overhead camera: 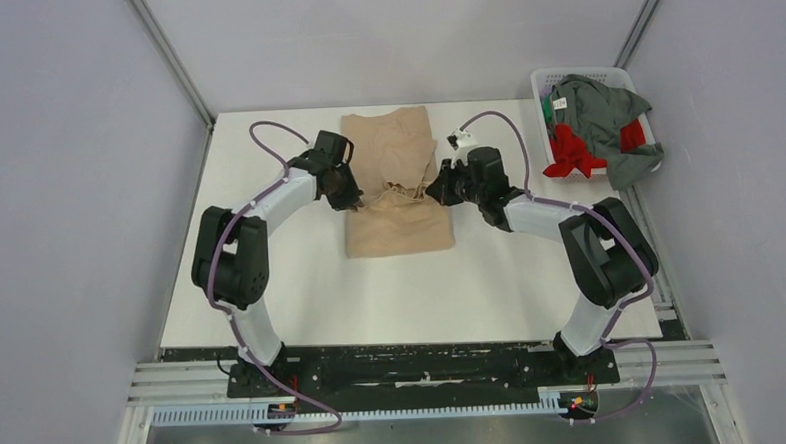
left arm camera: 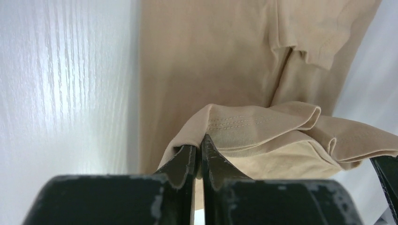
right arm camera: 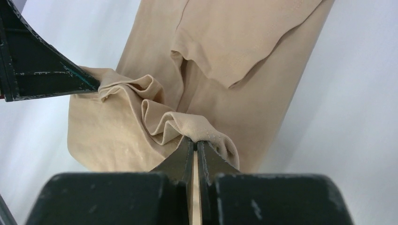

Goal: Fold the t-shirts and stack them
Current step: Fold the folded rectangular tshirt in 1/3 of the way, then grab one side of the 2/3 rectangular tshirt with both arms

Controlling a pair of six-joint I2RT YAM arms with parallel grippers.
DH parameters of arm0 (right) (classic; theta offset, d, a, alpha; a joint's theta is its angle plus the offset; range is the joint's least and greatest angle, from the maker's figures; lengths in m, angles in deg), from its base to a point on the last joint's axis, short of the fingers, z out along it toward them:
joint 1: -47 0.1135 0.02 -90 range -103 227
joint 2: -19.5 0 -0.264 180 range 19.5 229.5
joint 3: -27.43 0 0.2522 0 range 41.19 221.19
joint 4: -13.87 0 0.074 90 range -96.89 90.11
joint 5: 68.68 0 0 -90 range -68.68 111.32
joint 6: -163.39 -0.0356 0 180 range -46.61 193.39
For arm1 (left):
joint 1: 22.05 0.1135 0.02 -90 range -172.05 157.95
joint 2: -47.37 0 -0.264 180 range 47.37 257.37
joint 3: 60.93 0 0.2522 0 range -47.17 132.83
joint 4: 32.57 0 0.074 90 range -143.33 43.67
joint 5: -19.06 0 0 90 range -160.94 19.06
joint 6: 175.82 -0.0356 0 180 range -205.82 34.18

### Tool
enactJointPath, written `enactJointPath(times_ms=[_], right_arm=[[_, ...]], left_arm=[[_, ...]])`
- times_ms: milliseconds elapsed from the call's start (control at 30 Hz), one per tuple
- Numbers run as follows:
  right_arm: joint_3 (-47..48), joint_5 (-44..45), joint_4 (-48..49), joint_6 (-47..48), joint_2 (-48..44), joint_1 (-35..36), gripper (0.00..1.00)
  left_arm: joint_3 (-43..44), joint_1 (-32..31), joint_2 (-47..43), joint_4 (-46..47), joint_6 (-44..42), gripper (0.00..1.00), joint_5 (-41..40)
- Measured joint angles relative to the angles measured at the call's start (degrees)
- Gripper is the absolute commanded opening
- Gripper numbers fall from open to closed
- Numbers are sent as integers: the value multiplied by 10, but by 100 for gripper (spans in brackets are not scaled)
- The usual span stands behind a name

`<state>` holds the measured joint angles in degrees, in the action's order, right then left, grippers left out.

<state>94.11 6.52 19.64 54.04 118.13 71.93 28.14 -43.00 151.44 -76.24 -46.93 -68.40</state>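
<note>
The tan shirt (overhead camera: 397, 182) lies lengthwise mid-table (overhead camera: 272, 287). The left gripper (left arm camera: 199, 143) is clamped tight on a bunched fold at the shirt's left edge. The right gripper (right arm camera: 195, 144) pinches the same fold at the right edge, and the cloth sags rumpled between them. The grey-green shirt (overhead camera: 594, 113) and the red shirt (overhead camera: 569, 154) are heaped in the basket (overhead camera: 543, 80) at the far right corner.

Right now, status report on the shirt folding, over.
Left gripper shut on tan t-shirt edge. Right gripper shut on same edge. Grey-green t-shirt, red t-shirt in basket. Nothing blocking.
</note>
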Motion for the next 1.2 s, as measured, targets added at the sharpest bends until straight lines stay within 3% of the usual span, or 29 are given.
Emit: enactJointPath(times_ms=[167, 200, 233, 267, 300, 400, 500, 533, 767, 1033, 1200], right_arm=[[38, 0, -6, 8, 44, -4, 1], [43, 0, -8, 9, 51, -5, 4], [47, 0, -9, 9, 58, -7, 13], [52, -1, -10, 9, 65, -9, 23], [55, -1, -12, 8, 71, -10, 36], [75, 3, -18, 8, 91, -17, 60], [108, 4, -35, 18, 101, -21, 96], [115, 4, -38, 25, 101, -23, 98], [59, 19, -43, 46, 27, -23, 98], [-122, 0, -46, 36, -122, -23, 98], [-193, -23, -47, 16, -136, -23, 91]], left_arm=[[11, 7, 20, 8, -3, 15, -5], [12, 7, 23, 9, -3, 21, -6], [16, 8, 29, 8, -3, 34, -6], [21, 9, 35, 8, -3, 60, -6], [27, 11, 42, 9, -6, 76, -7], [36, 21, 51, 10, -13, 99, -8], [40, 35, 48, 12, -19, 100, -8], [41, 39, 45, 13, -21, 100, -8], [8, 46, -49, 23, -23, 100, -2], [-191, 44, -194, 33, -19, 99, 26], [-282, 44, -195, 42, -6, 76, 61]])
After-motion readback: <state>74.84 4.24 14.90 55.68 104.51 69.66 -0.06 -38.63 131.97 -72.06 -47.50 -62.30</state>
